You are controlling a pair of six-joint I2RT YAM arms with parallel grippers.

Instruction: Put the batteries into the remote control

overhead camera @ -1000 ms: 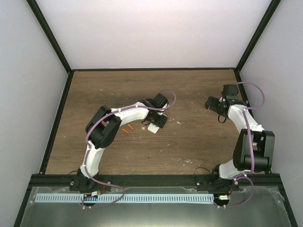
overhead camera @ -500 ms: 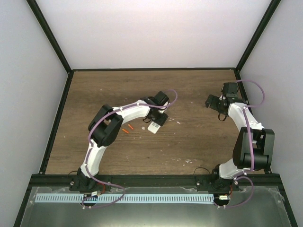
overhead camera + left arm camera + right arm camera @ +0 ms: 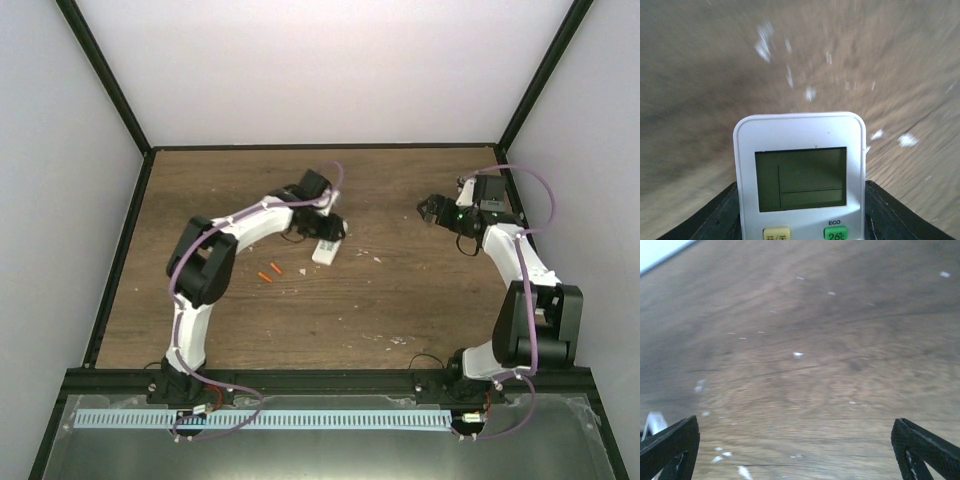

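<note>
The left hand (image 3: 329,235) has risen, closing on the remote control (image 3: 326,251).

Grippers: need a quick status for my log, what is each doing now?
Left gripper: closed on the remote control.
Right gripper: open, holding nothing.

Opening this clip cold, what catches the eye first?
The white remote control stands out first: display facing the left wrist camera, clamped in the left gripper near mid-table. Two orange batteries lie loose on the wood just left of it. The right gripper hangs wide open and empty toward the far right.
</note>
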